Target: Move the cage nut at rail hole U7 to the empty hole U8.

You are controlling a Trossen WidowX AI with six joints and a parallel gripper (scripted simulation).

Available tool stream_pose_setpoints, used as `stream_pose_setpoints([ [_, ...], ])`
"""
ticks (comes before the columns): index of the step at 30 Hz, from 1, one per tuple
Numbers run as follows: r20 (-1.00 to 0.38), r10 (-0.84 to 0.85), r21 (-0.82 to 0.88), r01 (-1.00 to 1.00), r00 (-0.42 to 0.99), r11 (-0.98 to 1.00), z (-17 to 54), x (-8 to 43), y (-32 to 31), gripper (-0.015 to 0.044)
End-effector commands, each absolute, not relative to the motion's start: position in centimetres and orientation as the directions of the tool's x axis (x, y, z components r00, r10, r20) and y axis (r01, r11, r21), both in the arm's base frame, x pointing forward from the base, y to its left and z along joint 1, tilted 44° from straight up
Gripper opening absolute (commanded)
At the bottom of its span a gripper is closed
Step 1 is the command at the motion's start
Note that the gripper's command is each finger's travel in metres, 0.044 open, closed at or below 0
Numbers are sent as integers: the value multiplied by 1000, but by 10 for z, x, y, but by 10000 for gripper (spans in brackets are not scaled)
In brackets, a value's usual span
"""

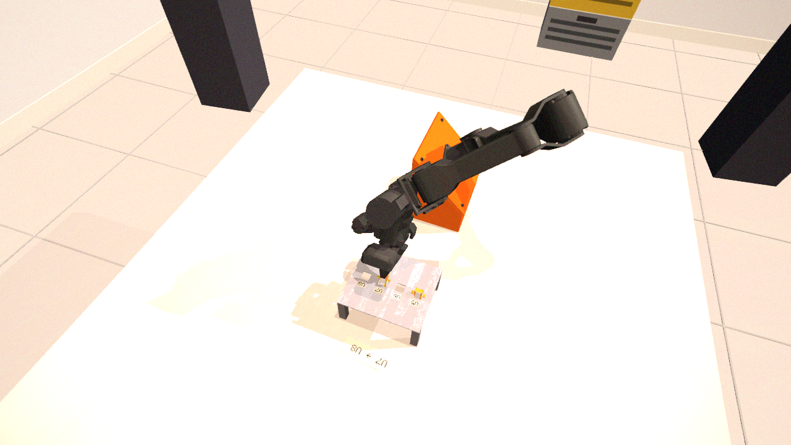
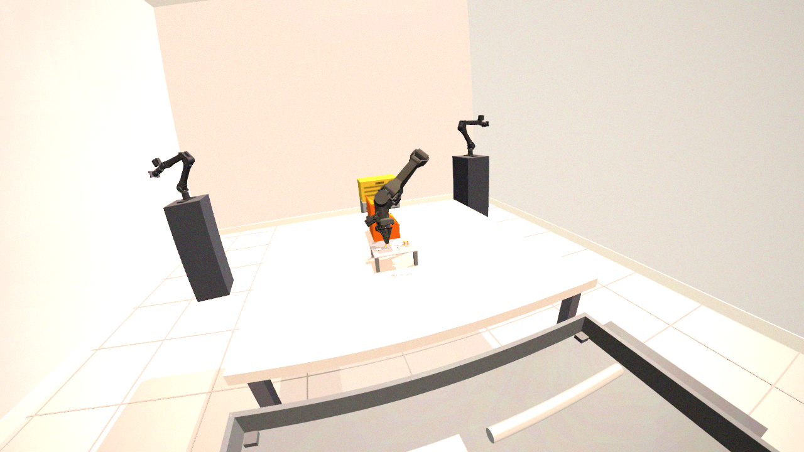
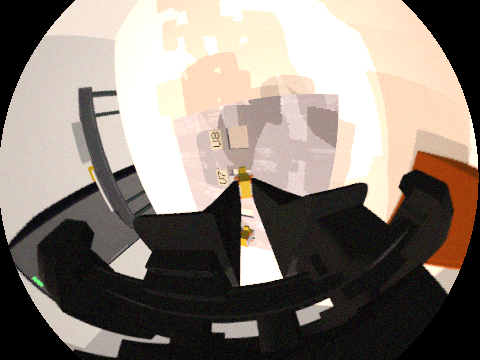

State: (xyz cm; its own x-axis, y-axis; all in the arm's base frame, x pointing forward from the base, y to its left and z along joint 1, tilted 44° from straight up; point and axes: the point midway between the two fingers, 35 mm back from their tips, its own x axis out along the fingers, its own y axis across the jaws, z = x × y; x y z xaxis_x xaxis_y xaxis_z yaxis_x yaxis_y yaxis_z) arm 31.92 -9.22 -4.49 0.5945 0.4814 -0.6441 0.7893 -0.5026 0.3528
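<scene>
"What are your gripper (image 1: 384, 274) (image 2: 386, 242) (image 3: 246, 184) jaws doing?"
"Pinching the yellow nut (image 1: 384, 280) (image 2: 387, 247) (image 3: 245, 186) at U7."
"And around it?"
"Your small raised plate (image 1: 387, 309) (image 2: 393, 251) (image 3: 300, 167) has another nut (image 1: 418, 292) (image 2: 406, 243) (image 3: 246, 235) at U5, right; hole U8 (image 1: 366, 275) (image 3: 238, 137), left, is empty."

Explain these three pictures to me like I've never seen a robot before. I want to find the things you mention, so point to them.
The machine is one black jointed arm ending in a two-fingered hand (image 1: 384, 274) (image 2: 386, 243) (image 3: 245, 184). One picture looks down from above, one looks across the room, and the third comes from a camera near the hand, so the dark fingers fill its lower half.

On the big white table (image 1: 525, 332) (image 2: 337, 314) stands a small raised plate (image 1: 381, 309) (image 2: 393, 251) (image 3: 320, 165) with holes labelled U5 to U8. The fingers are closed on the yellow cage nut (image 1: 383, 280) (image 3: 245, 189) at U7. Another nut (image 1: 418, 292) (image 3: 246, 235) sits at U5. Hole U8 (image 1: 366, 275) (image 3: 238, 137) is empty.
</scene>
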Motion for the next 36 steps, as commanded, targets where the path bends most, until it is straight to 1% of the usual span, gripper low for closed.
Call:
stream_pose_setpoints([
  [1, -642, 484, 348, 788, 595, -507, -45, 318, -91, 28],
  [36, -633, 469, 365, 772, 616, -520, -46, 316, -90, 28],
])
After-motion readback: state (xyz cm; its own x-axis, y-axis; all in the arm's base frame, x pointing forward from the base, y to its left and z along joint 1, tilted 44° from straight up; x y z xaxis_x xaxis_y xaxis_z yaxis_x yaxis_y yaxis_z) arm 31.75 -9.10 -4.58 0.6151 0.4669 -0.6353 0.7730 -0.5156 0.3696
